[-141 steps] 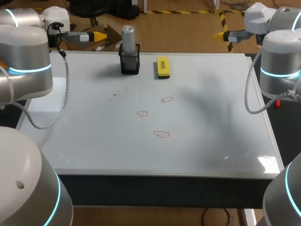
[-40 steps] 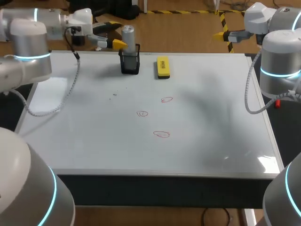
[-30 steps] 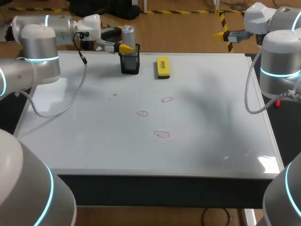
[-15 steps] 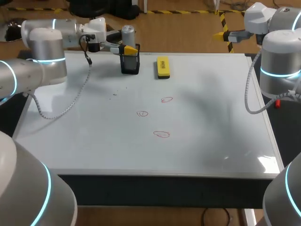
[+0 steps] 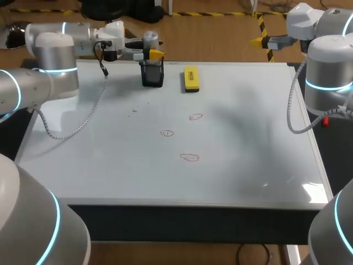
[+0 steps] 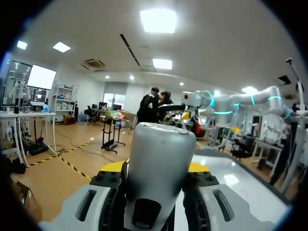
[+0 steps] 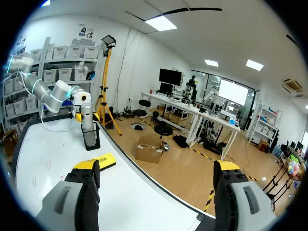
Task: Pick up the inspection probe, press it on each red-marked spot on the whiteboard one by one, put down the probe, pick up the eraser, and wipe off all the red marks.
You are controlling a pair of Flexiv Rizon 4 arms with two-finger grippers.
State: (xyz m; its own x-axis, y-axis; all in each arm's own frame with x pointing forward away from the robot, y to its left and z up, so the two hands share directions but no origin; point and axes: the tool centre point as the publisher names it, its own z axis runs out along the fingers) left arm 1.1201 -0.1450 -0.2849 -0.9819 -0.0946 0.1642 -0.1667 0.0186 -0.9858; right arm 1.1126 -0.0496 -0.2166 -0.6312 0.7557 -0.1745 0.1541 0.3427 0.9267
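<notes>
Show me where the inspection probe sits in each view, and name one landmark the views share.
Head view: the inspection probe stands in the black holder at the far edge of the whiteboard.
Left wrist view: close up, right at the left tool.
Right wrist view: far ahead of the right tool, in the holder.
Shared landmark: the whiteboard, visible in all three.

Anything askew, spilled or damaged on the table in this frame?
Nothing stands out. The probe stands upright in its black holder, the eraser lies flat beside it, and the three red marks on the whiteboard look unsmudged.
</notes>
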